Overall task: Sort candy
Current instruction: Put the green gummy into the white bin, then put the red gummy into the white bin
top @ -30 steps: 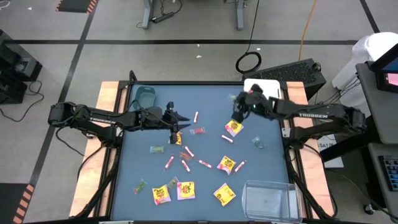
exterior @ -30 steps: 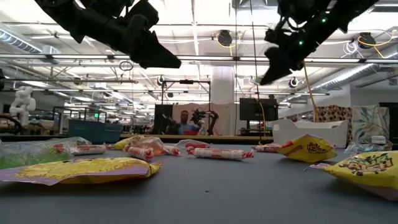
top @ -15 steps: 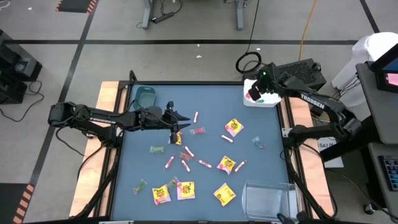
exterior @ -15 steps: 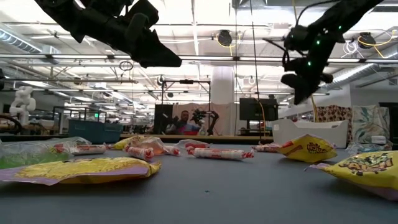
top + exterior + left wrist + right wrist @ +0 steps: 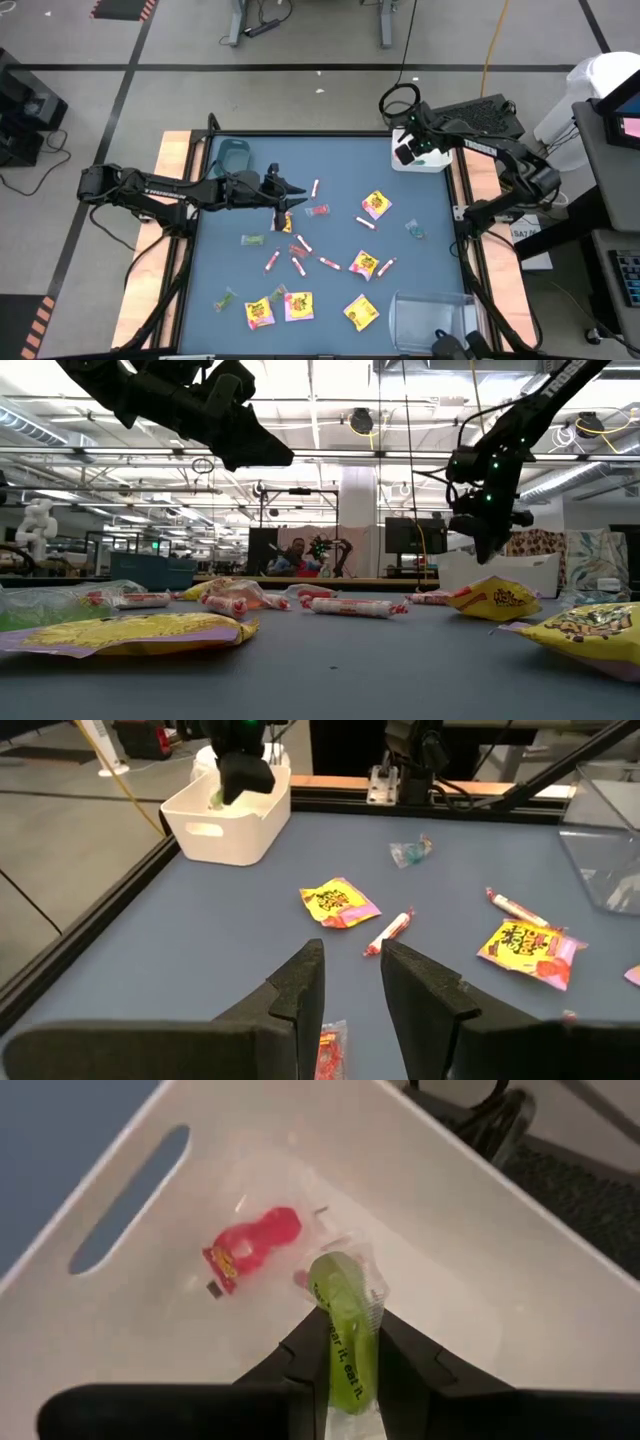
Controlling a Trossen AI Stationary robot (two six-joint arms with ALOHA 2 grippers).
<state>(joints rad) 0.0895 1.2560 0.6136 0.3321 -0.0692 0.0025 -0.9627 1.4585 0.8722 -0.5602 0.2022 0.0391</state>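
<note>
1. High view puts my right gripper (image 5: 409,152) over the white bin (image 5: 432,160) at the far right corner of the tabletop (image 5: 340,240).
2. Its fingers are clamped on a green wrapped candy (image 5: 342,1330), held above the bin's floor.
3. A red wrapped piece (image 5: 252,1248) already lies inside that bin, just beside the green one.
4. My left gripper (image 5: 288,205) hangs above the left-centre of the tabletop, its fingers (image 5: 300,985) a narrow gap apart with nothing between them.
5. Yellow packets (image 5: 376,205), pink-white sticks (image 5: 328,263) and small clear pieces (image 5: 414,230) lie scattered across the blue surface.
6. A clear bin (image 5: 430,318) sits at the near right, a teal bin (image 5: 236,155) at the far left.
</note>
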